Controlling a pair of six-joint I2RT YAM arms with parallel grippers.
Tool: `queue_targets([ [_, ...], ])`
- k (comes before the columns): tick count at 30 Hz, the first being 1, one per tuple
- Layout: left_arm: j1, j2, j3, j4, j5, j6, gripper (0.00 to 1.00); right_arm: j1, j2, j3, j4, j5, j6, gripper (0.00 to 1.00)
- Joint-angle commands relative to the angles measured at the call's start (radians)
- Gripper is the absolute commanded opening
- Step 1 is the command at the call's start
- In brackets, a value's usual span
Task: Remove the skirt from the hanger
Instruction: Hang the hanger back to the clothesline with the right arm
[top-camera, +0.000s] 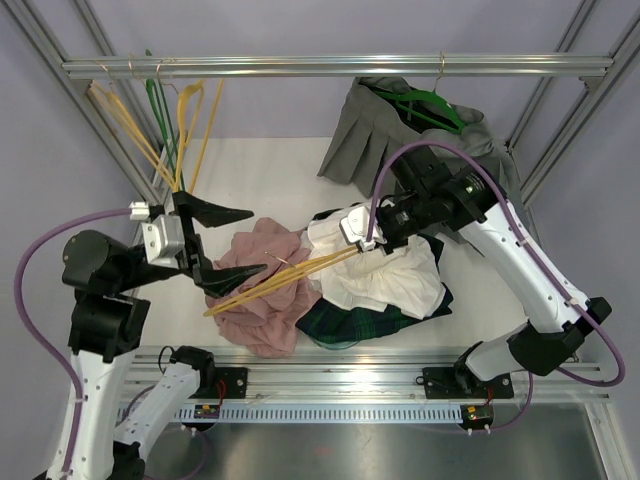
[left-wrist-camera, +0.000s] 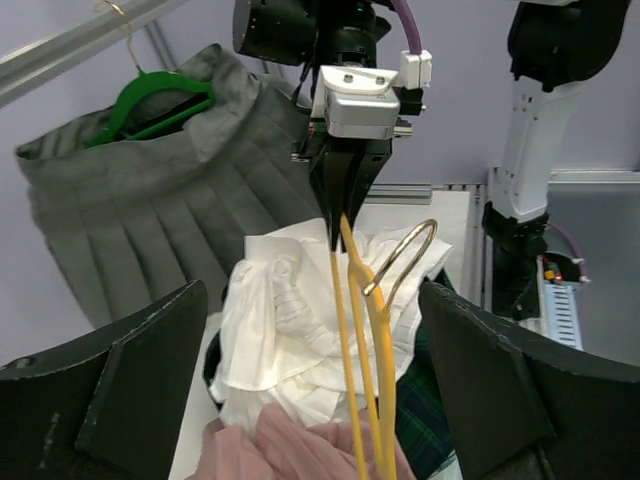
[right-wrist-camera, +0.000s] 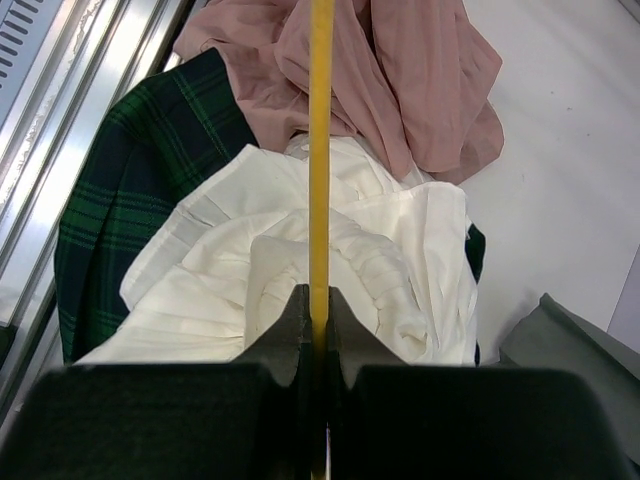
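A yellow hanger (top-camera: 285, 278) lies slanted over a crumpled pink skirt (top-camera: 262, 290) at the table's front middle. My right gripper (top-camera: 362, 247) is shut on one end of the hanger (right-wrist-camera: 320, 150), which runs straight out from the jaws over the pink skirt (right-wrist-camera: 400, 70). My left gripper (top-camera: 235, 242) is open and empty, its jaws spread wide on either side of the hanger (left-wrist-camera: 375, 350) well above the pink skirt (left-wrist-camera: 290, 450). I cannot tell whether the pink skirt is still caught on the hanger.
A white skirt (top-camera: 385, 270) lies on a green plaid skirt (top-camera: 350, 325) under the right gripper. A grey skirt (top-camera: 400, 130) hangs on a green hanger from the rail at back right. Several bare hangers (top-camera: 170, 120) hang at back left.
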Motion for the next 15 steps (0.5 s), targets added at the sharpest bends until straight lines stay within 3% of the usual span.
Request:
queue_targets([
  [1, -0.028, 0.031, 0.024, 0.11, 0.102, -0.074, 0.88, -0.002, 0.01, 0.045, -0.079, -0.006, -0.026, 0.0],
  [9, -0.252, 0.126, 0.092, -0.096, -0.053, 0.113, 0.75, 0.0, 0.044, 0.068, -0.086, -0.015, -0.015, 0.0],
  [15, -0.297, 0.161, 0.121, -0.168, -0.118, 0.158, 0.6, 0.0, 0.056, 0.081, -0.088, -0.012, 0.016, 0.0],
])
